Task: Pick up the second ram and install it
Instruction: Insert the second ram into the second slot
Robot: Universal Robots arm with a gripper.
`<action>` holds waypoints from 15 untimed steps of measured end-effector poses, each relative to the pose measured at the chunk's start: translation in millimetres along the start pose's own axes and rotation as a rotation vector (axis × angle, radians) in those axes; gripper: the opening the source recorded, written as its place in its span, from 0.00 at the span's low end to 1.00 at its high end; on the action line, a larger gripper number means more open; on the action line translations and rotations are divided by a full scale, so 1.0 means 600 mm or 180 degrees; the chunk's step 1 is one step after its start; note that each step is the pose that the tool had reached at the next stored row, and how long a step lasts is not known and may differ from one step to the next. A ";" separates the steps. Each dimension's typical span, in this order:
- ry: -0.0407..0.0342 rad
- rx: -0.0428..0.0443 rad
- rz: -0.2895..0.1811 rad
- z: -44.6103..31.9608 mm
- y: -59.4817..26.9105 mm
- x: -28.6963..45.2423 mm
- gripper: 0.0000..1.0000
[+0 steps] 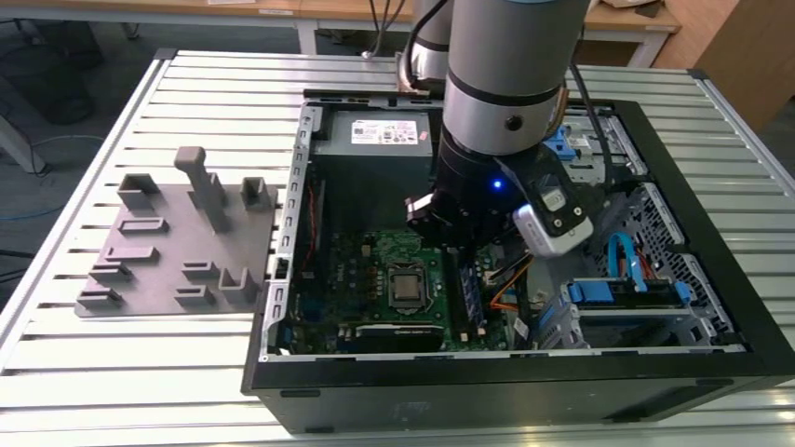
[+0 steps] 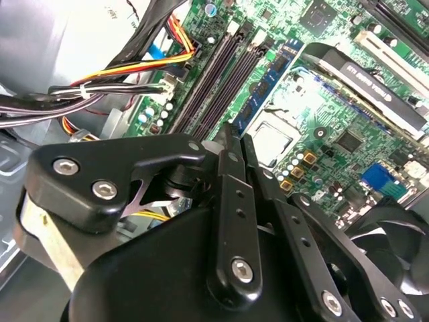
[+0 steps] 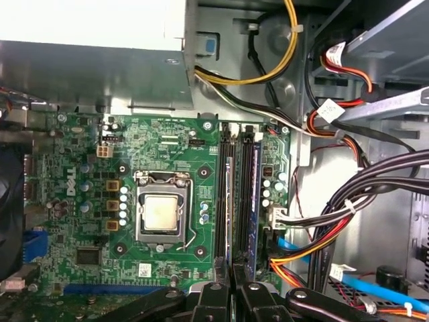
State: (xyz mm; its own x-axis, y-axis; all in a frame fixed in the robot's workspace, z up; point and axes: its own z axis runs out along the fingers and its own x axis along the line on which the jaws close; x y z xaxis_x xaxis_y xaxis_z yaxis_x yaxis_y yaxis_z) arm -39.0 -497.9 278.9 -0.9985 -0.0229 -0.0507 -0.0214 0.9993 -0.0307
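The second ram (image 3: pixel 231 201) is a thin blue-green board held on edge above the slots of the green motherboard (image 3: pixel 80 168), just beside the processor socket (image 3: pixel 161 213). In the second wrist view the second ram (image 2: pixel 268 84) runs up to my fingertips. My gripper (image 3: pixel 232 287) is shut, fingers closed on that board, holding it between them. In the exterior view the gripper (image 1: pixel 463 244) reaches down inside the open computer case (image 1: pixel 497 391), above the memory slots (image 1: pixel 470 291).
A darker memory stick (image 3: pixel 257 194) sits in a slot on the cable side. Bundled cables (image 3: pixel 348 201) and the power supply (image 1: pixel 372 135) crowd the slots. A grey slotted plastic block (image 1: pixel 174 242) lies on the ribbed table at the exterior view's left.
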 end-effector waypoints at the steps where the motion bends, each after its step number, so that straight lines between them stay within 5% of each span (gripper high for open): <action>1: 0.0001 0.0001 0.0016 0.000 0.000 0.000 0.14; 15: 0.0007 0.0023 0.0222 0.000 0.000 0.000 0.14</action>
State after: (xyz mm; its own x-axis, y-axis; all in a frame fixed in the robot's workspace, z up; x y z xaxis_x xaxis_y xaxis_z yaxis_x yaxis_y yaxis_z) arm -39.0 -497.9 278.9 -0.9976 0.0469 -0.0508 0.0487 0.9982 -0.0345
